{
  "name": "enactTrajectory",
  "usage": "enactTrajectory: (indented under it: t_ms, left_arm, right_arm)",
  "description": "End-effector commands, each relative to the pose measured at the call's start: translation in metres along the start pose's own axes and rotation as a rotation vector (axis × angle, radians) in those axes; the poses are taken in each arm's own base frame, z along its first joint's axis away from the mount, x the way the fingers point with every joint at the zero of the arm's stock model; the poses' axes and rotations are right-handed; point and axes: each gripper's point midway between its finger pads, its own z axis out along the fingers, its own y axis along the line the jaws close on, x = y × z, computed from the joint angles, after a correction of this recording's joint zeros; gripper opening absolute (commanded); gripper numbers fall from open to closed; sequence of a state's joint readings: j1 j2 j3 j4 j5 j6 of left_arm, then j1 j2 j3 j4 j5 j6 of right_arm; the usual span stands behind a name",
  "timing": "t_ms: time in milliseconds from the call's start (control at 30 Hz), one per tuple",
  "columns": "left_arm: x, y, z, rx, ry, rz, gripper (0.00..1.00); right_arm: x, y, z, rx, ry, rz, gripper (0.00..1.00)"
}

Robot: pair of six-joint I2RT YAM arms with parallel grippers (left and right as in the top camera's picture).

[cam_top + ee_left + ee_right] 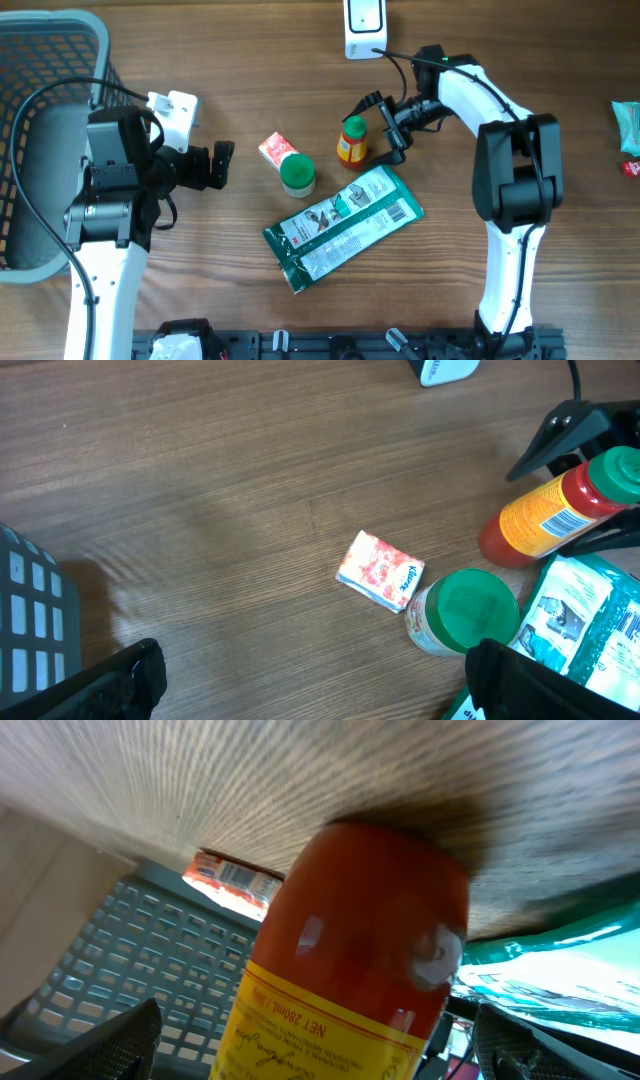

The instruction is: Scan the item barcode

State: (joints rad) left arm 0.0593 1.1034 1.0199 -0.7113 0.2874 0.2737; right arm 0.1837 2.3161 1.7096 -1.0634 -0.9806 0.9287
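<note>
Currently the right gripper point(376, 130) flanks the standing sauce bottle point(351, 141) on the bench point(250, 60), jaws released. Centre the bottle between them, then clench below the cap, leaving the label's barcode exposed toward the scanner point(364, 24). The left gripper point(222, 165) is idle, jaws released.

Basket point(60, 20) cropped, bottle point(360, 940) label cut off

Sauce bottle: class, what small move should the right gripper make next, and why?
Probably close the right gripper on the sauce bottle. Its open fingers straddle the standing bottle, which fills the right wrist view, so a grip seems ready; nothing is held yet.
</note>
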Motion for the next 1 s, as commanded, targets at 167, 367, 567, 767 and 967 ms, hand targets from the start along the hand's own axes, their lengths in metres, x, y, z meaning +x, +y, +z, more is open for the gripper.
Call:
enactTrajectory:
  t_ms: [167,367,567,767,967]
  left_arm:
    - [0.002,-0.001,0.002,0.016,0.004,-0.016,1.0]
    - [0.002,-0.001,0.002,0.016,0.004,-0.015,1.0]
    - [0.002,-0.001,0.002,0.016,0.004,-0.016,1.0]
    - [0.002,-0.001,0.002,0.016,0.004,-0.015,1.0]
    - [0.002,-0.001,0.002,0.016,0.004,-0.016,1.0]
  right_arm:
    - [0.001,-0.008,0.021,0.073,-0.018,0.0,1.0]
    - [0.002,-0.01,0.026,0.091,-0.026,-0.009,0.9]
    - [0.004,-0.015,0.031,0.107,-0.02,-0.002,0.86]
    - [0.001,-0.021,0.04,0.114,-0.015,-0.01,0.84]
    - [-0.002,-0.027,0.048,0.124,0.003,0.002,0.72]
